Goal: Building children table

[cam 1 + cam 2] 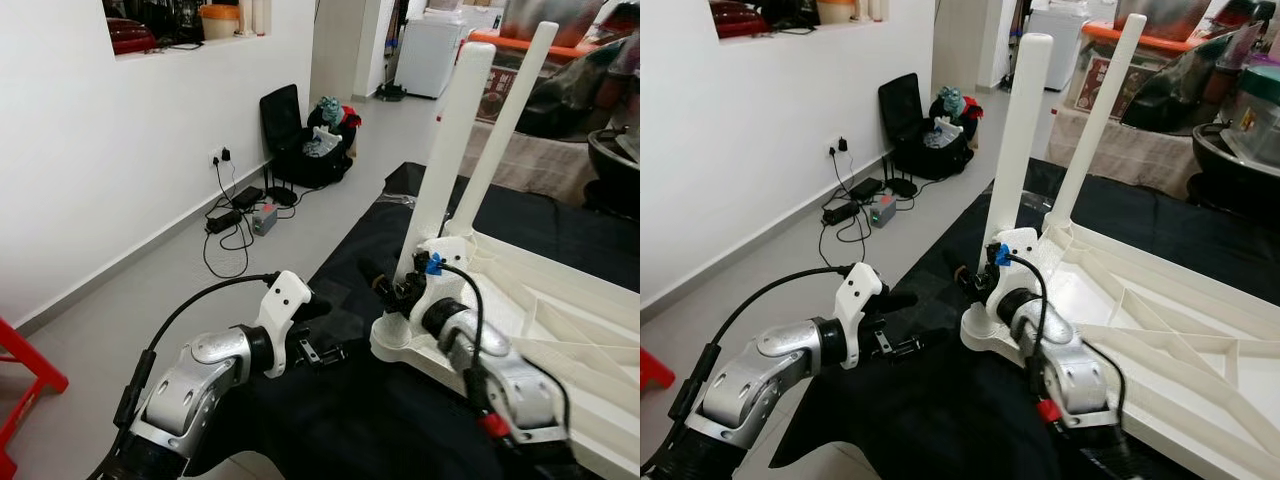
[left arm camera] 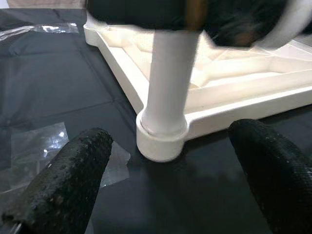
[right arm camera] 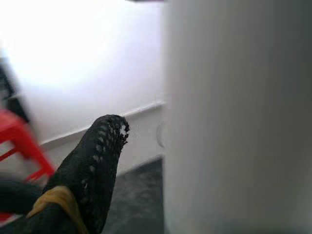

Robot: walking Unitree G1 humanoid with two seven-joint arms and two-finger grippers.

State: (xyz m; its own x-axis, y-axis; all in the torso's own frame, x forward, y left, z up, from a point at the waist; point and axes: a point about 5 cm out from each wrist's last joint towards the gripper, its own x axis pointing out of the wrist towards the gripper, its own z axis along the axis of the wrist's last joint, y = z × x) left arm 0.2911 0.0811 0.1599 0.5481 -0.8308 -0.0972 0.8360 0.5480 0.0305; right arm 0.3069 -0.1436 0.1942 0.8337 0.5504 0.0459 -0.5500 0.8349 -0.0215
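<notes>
While the head camera looks down over a black floor mat, the scene reads from the robot's left to its right. At far left stands a white wall with a socket, below which cables and chargers lie on the grey floor; a red frame shows at the lower edge. Further back, a black bag with a soft toy rests against the wall.

Left gripper: held low over the mat, just beside the table's near corner, pointing toward it. Its two black fingers are spread wide apart and hold nothing; the corner socket and leg base sit between them in the left wrist view, without contact.

Children's table: a white plastic top lying upside down on the mat, ribbed underside facing up. Two white legs rise from it, the near leg seated in the corner socket and the far leg behind it, both leaning slightly.

Right gripper: placed against the lower part of the near leg, above the socket. One black finger lies just beside the leg; the other is hidden, so whether the grip is closed cannot be told.

Background right: a draped table with boxes.
</notes>
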